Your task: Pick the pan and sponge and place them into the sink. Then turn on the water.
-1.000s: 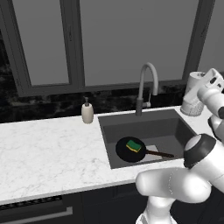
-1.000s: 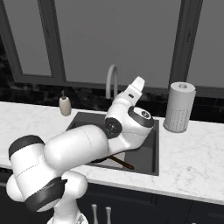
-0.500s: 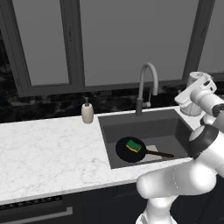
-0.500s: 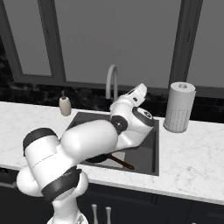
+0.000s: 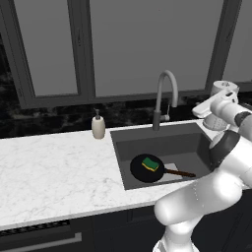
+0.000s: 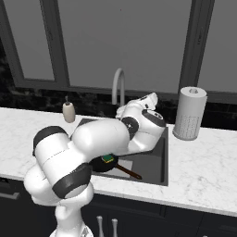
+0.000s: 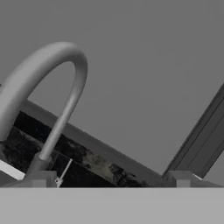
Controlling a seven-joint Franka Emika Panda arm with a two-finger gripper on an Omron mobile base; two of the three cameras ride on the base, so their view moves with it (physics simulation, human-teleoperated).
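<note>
The black pan (image 5: 143, 171) lies on the bottom of the dark sink (image 5: 162, 140), its brown handle pointing right. The green-topped sponge (image 5: 150, 163) rests inside the pan. In the right base view the pan (image 6: 101, 164) and sponge (image 6: 108, 159) peek out beside my arm, in the sink (image 6: 156, 159). My gripper (image 5: 198, 111) hovers above the sink's right side, to the right of the grey gooseneck faucet (image 5: 165, 93), and is open and empty. In the hand view the gripper (image 7: 111, 179) has its tips far apart, with the faucet (image 7: 65, 87) at the left. No water stream shows.
A beige soap dispenser (image 5: 98, 127) stands on the white marble counter (image 5: 54, 172) left of the sink. A white paper-towel roll (image 6: 190, 113) stands on the counter right of the sink. Dark windows run behind the faucet.
My hand has shifted slightly left and down toward the faucet while the arm's links swung round. The pan and sponge have stayed put in the sink.
</note>
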